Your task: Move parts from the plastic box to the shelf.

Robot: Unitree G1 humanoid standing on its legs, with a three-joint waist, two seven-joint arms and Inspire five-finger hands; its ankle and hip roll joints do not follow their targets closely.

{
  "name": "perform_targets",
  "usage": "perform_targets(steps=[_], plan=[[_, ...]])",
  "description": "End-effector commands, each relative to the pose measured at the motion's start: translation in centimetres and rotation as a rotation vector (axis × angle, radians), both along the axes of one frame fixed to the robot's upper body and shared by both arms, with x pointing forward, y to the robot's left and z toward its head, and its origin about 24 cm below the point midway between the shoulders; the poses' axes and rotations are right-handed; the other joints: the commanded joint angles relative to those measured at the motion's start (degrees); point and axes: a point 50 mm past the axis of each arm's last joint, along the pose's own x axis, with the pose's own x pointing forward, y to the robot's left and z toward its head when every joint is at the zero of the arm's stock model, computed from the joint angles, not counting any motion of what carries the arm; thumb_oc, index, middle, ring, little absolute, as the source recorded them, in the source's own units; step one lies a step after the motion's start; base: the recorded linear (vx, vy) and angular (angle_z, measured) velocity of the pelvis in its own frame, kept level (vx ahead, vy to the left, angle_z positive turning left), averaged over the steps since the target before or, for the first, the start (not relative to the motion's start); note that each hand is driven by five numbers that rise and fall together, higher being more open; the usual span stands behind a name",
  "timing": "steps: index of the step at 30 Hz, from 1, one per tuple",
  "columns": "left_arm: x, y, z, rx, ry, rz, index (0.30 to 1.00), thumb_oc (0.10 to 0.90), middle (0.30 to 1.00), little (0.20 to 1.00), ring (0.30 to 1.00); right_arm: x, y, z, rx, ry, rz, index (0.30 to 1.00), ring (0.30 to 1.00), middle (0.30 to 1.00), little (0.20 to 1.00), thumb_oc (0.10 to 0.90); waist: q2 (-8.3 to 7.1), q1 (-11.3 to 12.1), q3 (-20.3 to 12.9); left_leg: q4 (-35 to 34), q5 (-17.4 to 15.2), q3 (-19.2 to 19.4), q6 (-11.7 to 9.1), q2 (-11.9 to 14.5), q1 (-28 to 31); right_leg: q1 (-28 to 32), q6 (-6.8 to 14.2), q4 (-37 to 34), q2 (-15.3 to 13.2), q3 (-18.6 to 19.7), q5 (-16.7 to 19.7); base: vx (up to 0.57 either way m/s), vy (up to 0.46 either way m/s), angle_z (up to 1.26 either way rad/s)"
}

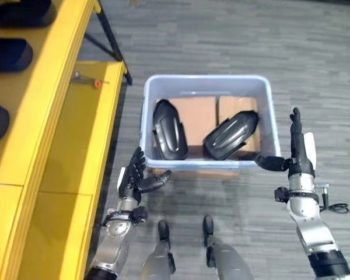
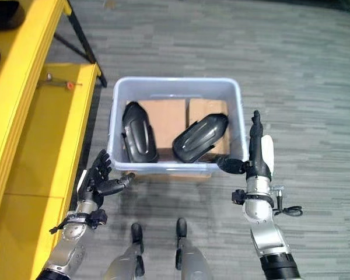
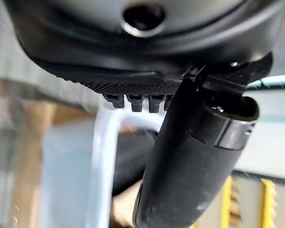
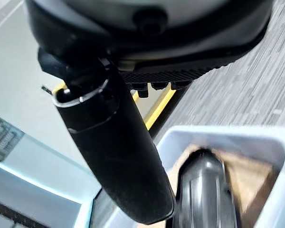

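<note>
While both hands hang free outside the pale translucent plastic box [image 1: 267, 111], the step in hand looks like the approach for a pick. The left hand [image 1: 135, 177] sits just off the box's seven o'clock corner, fingers loosely spread and grasping nothing. The right hand [image 1: 296, 153] stands at the box's four o'clock corner, fingers straight and pointing up, thumb reaching toward the wall, also empty.

Two glossy black moulded shell parts lie inside on flat brown cardboard pieces [image 1: 199, 114]: the left black part [image 1: 168, 129] stands lengthwise toward nine o'clock, and the right black part [image 1: 231, 135] lies slanted toward two o'clock, its lower end against the front wall. Both look rigid, smooth and curved, likely slippery under the fingers.

Next, one hand should probably come over the rim and curl round a part's narrower edge. Yellow painted metal shelf boards [image 1: 64, 105] run along nine o'clock, with similar dark parts [image 1: 11, 53] already resting at ten o'clock.
</note>
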Motion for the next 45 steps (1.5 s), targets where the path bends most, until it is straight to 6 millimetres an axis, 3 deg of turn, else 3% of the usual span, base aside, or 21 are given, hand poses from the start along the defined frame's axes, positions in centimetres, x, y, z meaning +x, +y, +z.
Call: perform_targets(steps=[1, 11, 26, 30, 36, 45], plan=[[0.0, 0.9, 4.1, 0.057, -0.214, 0.011, 1.000, 0.900, 1.000, 1.000, 1.000, 1.4, 0.7, 4.2, 0.008, -0.226, -0.043, 1.000, 1.000, 1.000, 1.000, 0.900, -5.11, 1.08, -3.00, 4.33, -2.88, -1.24, -1.77, 3.08, -1.34, 4.45, 8.64, -6.03, -11.88, -0.38, 6.54, -0.05, -0.016, 0.09], [0.9, -0.5, 5.0, 0.035, -0.248, -0.001, 1.000, 0.900, 1.000, 1.000, 1.000, 4.7, 3.1, 7.4, 0.009, -0.315, -0.064, 1.000, 1.000, 1.000, 1.000, 0.900, -4.97, 2.88, 1.37, 3.90, -1.56, -1.55, -2.22, 3.32, -5.01, 0.71, 8.95, -6.18, -11.90, -1.46, 8.25, -0.03, -0.008, 0.04], [2.2, -1.9, 6.1, 0.011, -0.293, 0.003, 1.000, 0.900, 1.000, 1.000, 1.000, 7.4, 2.5, 11.7, 0.067, -0.412, -0.191, 1.000, 1.000, 1.000, 1.000, 0.900, -3.97, 4.84, 5.40, 4.52, -1.04, -3.52, -2.13, 1.67, -10.49, -2.13, 9.23, -6.15, -13.28, -3.17, 9.69, 0.00, 0.012, 0.07], [2.9, -2.4, 6.6, 0.003, -0.310, 0.020, 1.000, 0.900, 1.000, 1.000, 1.000, 8.2, 2.3, 9.7, 0.124, -0.329, -0.237, 1.000, 1.000, 1.000, 1.000, 0.900, -3.23, 5.23, 7.26, 6.01, -1.61, -4.43, -1.81, 0.77, -13.49, -3.00, 9.32, -6.16, -13.96, -4.21, 10.15, 0.04, 0.030, 0.17], [3.3, -2.8, 7.0, -0.001, -0.320, 0.033, 1.000, 0.900, 1.000, 1.000, 1.000, 8.6, 2.3, 8.4, 0.179, -0.291, -0.268, 1.000, 1.000, 1.000, 1.000, 0.900, -2.43, 4.91, 8.59, 6.81, -2.37, -3.91, -1.41, 0.15, -14.71, -4.23, 9.47, -6.13, -14.27, -3.70, 10.67, 0.01, 0.025, 0.01], [3.6, -3.0, 7.2, 0.004, -0.328, 0.036, 1.000, 0.900, 1.000, 1.000, 1.000, 8.7, 2.1, 5.5, 0.190, -0.191, -0.318, 1.000, 1.000, 1.000, 1.000, 0.900, -1.20, 4.57, 9.19, 7.02, -2.54, -3.86, -1.23, -0.43, -15.76, -5.19, 9.62, -6.15, -14.68, -3.62, 10.74, 0.00, 0.007, -0.02]])
